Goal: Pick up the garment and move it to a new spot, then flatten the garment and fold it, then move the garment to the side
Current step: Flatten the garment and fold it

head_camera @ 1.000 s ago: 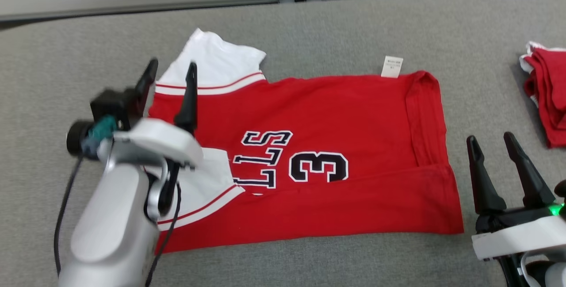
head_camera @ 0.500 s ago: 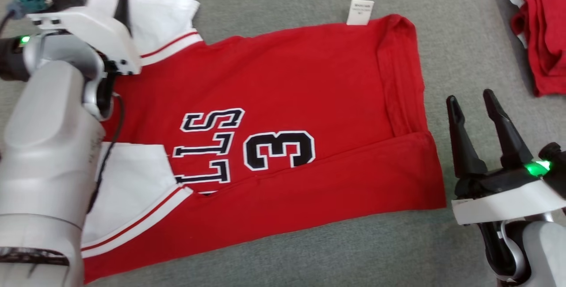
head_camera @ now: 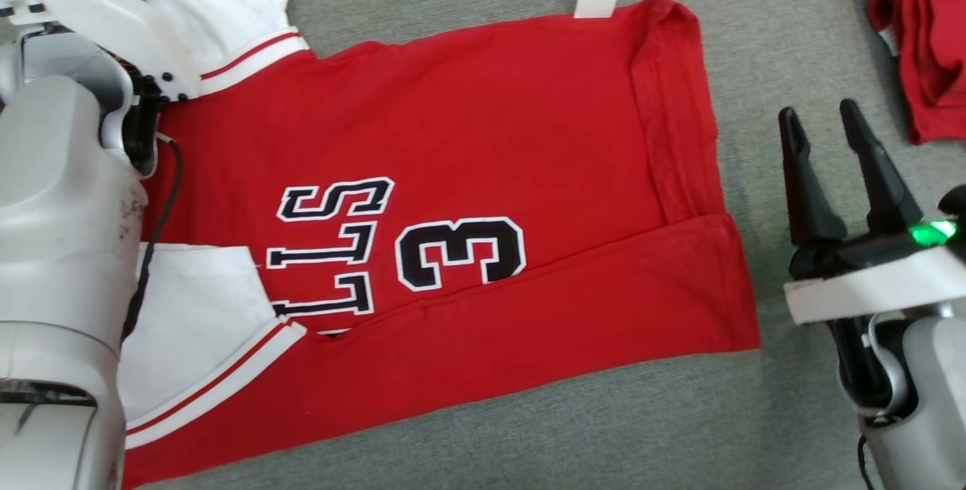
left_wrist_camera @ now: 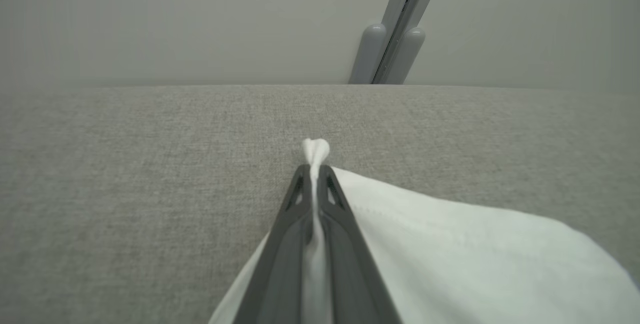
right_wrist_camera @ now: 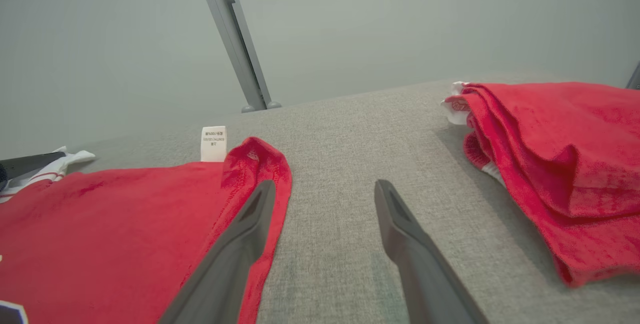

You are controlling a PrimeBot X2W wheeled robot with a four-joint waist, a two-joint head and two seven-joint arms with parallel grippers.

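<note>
Far left, your left gripper (left_wrist_camera: 314,169) is pinched tight on the tip of the white sleeve (left_wrist_camera: 450,254) of the red jersey (head_camera: 468,120), which lies spread across the grey table (head_camera: 528,445), its lower edge already turned up: the folding step, by the look of it. Next, you likely carry that sleeve inward over the body. At right, your right gripper (head_camera: 819,112) hovers, fingers apart, just off the hem, near a second red pile (head_camera: 924,44)

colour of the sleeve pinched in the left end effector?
White sleeve, with a red stripe near the seam to the red jersey. Head view shows it best.
</note>
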